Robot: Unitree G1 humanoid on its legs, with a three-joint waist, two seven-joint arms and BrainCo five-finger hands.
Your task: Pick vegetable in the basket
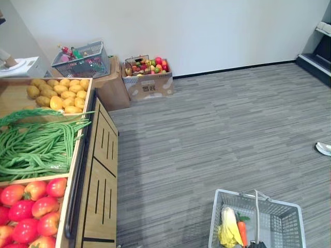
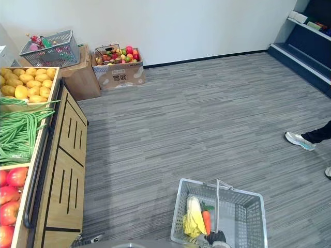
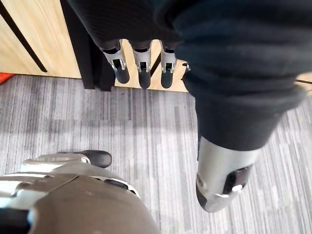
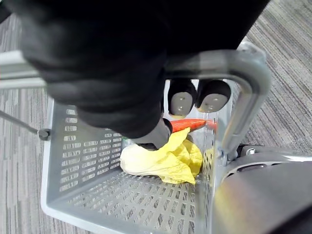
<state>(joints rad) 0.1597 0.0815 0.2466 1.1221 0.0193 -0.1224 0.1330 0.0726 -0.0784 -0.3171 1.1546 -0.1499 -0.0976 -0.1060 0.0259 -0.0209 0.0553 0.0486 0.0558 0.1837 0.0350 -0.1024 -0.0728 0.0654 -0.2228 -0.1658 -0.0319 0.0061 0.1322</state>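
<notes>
The grey basket (image 2: 240, 219) already has a leafy cabbage (image 4: 151, 163) and a carrot (image 4: 190, 125) in it, so I judge the picking is partly done. More could come from the green beans (image 1: 36, 147) on the wooden stand (image 1: 101, 175). The right hand (image 4: 182, 101) is curled round the basket's handle (image 4: 243, 68), and the left hand (image 3: 144, 68) hangs with straight fingers, holding nothing.

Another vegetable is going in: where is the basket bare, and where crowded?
Bare mesh floor lies between the handle and the basket's right wall. The left half is crowded: cabbage and carrot lie side by side there.
</notes>
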